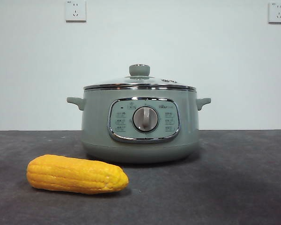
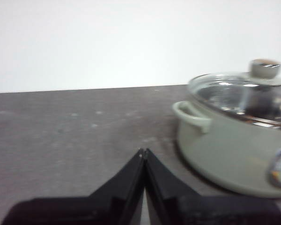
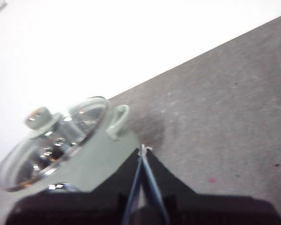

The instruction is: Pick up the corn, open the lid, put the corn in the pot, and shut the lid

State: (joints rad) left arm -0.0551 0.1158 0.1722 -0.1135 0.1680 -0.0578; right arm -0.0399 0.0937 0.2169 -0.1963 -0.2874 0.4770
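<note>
Corn: the corn (image 1: 77, 175) lies on its side on the dark table (image 1: 243, 187), lower left of the front view, in front of and apart from the pot, tapered end toward the right.
Pot: the pot (image 1: 140, 124) stands upright at centre frame; the markings on its control panel (image 1: 144, 119) are too small to read.
Lid: the lid (image 1: 139, 82) sits closed on the pot, knob up.
Wall: two white sockets (image 1: 75, 10) in the upper corners.
Left gripper: the left gripper (image 2: 143, 152) has its jaws pressed together, holding nothing, above the table beside the pot.
Right gripper: the right gripper (image 3: 143, 149) also has its jaws together, empty, near the pot's side handle (image 3: 118, 121).
</note>
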